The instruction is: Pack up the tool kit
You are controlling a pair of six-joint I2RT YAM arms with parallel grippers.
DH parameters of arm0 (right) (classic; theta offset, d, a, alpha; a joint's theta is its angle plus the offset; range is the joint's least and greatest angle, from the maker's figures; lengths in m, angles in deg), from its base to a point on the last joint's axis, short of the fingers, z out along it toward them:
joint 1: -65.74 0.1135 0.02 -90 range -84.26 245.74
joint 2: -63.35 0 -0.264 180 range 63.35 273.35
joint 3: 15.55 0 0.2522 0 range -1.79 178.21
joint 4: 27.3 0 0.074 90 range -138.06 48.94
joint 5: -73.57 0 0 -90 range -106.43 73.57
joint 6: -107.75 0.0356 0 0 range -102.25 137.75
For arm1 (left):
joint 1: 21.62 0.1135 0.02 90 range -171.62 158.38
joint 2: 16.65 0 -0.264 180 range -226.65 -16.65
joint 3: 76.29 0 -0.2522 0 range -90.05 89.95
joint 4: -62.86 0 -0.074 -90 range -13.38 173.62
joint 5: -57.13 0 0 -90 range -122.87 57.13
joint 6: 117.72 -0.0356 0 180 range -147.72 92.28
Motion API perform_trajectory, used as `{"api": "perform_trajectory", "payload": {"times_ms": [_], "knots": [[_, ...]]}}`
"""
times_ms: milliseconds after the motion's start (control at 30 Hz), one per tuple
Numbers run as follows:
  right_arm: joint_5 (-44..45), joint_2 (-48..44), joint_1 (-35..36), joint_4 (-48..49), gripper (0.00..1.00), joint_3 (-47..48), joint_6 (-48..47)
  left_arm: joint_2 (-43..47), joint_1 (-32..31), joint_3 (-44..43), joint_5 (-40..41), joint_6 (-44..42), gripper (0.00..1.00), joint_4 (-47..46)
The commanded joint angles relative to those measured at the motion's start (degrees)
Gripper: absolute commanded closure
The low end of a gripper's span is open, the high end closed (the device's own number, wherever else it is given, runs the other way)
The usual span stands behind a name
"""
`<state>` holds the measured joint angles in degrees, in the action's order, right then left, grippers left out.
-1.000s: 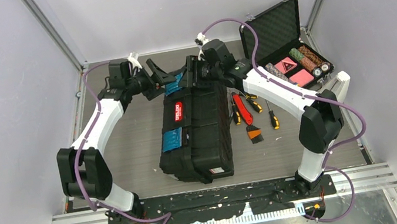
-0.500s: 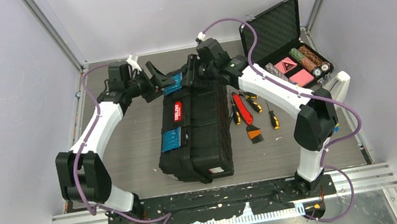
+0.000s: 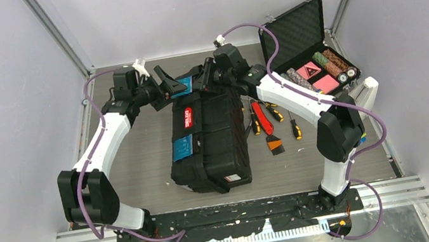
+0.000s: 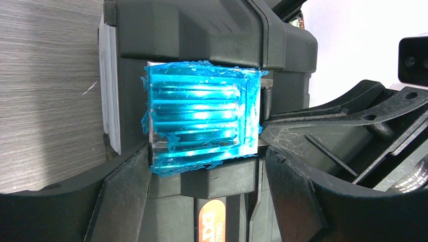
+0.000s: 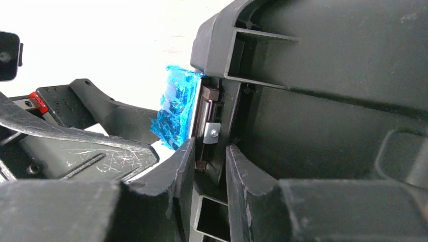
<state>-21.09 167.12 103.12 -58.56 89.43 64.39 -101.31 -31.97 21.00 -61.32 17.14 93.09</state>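
Toolbox (image 3: pixel 208 138), black and seemingly closed, lies lengthwise in the middle of the table (image 3: pixel 137 139) in the overhead view, with its latch face turned up and to the left. The hand tools (image 3: pixel 263 120) lie loose just beside it on the right, not yet packed. An open poker chip case (image 3: pixel 320 73) sits at the far right corner. Both arms reach to the box's far end.

From the left wrist, the left pincer (image 4: pixel 207 161) stands open with a finger on either side of the far blue latch (image 4: pixel 202 118), apparently lined up to pry it. Whether the fingers touch it I cannot tell.

From the right wrist, the right pincer (image 5: pixel 209 161) is closed on a thin edge of the toolbox beside that latch's hinge, probably to steady the box against the pull. I judge the box must be unlatched before any tool goes in.
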Motion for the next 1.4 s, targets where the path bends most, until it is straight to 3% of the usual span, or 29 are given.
{"api": "perform_trajectory", "payload": {"times_ms": [0,200,467,800,967,1133,1267,1367], "knots": [[5.4,4.9,-1.0,-8.0,0.75,-3.8,-3.2,0.2,0.5,-2.1,0.1,1.4,0.21,-3.2],[2.8,4.7,-1.0,-7.2,0.75,-4.2,-3.7,-1.4,0.5,-2.5,-2.2,4.9,0.28,-7.0],[-1.3,0.8,-1.0,2.3,0.54,-8.3,-5.8,0.9,-0.6,-1.6,-5.4,8.3,0.55,-13.8],[-5.1,-5.1,-1.1,16.9,0.29,-16.4,-4.6,0.1,-3.2,-3.3,-6.4,10.1,0.71,-16.2],[-5.9,-7.7,-1.9,28.7,0.22,-22.9,-1.7,0.0,-5.0,-4.8,-6.5,10.0,0.68,-18.3],[-7.4,-8.8,-2.1,34.6,0.15,-26.5,-0.7,-0.6,-6.9,-7.4,-6.8,9.5,0.63,-18.2],[-7.7,-9.5,-2.1,39.2,0.14,-28.9,0.4,-1.2,-7.7,-8.7,-6.3,8.6,0.54,-16.9],[-7.9,-9.2,-2.1,38.0,0.14,-28.3,0.1,-1.4,-7.7,-10.1,-3.3,4.9,0.43,-10.1]]}}
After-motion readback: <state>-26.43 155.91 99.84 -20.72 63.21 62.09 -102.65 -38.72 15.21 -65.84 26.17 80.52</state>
